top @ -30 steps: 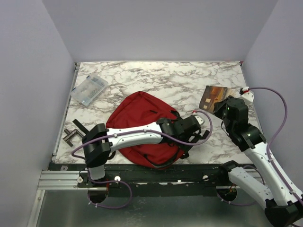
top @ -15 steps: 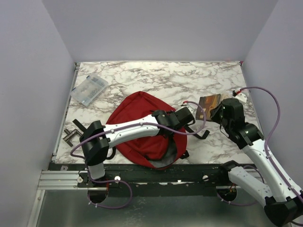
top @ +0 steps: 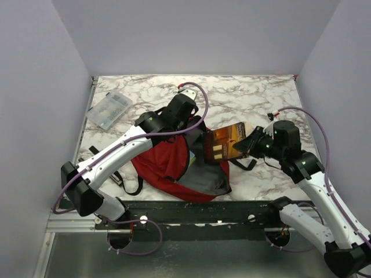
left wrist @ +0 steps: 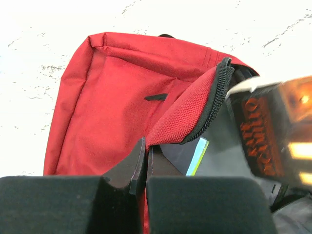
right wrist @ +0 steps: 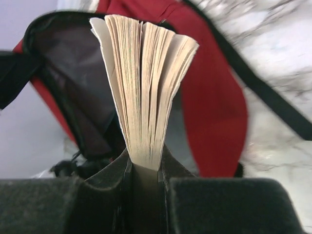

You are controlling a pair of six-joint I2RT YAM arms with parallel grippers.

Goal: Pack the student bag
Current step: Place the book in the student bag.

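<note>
The student bag (top: 159,165) is a dark red backpack lying at the table's near middle, its mouth gaping and showing grey lining (top: 204,174). My left gripper (top: 196,126) is shut on the bag's zippered flap (left wrist: 187,114) and holds it raised; in the left wrist view the left gripper (left wrist: 145,148) pinches red fabric. My right gripper (top: 253,145) is shut on a brown-orange book (top: 225,142), held on edge at the bag's mouth. In the right wrist view the book's fanned pages (right wrist: 145,83) rise from the right gripper (right wrist: 145,163) before the dark opening (right wrist: 73,78). A blue-green strip (left wrist: 197,156) shows inside.
A clear plastic case (top: 109,109) lies at the back left. Black straps (top: 240,162) trail from the bag toward the right arm. A dark object (top: 94,152) sits by the left edge, partly behind the left arm. Walls close in on three sides.
My left gripper closed on the bag's flap and pulled it up and back, opening the bag. My right arm carried the book left from the table's right side to the bag's mouth.
</note>
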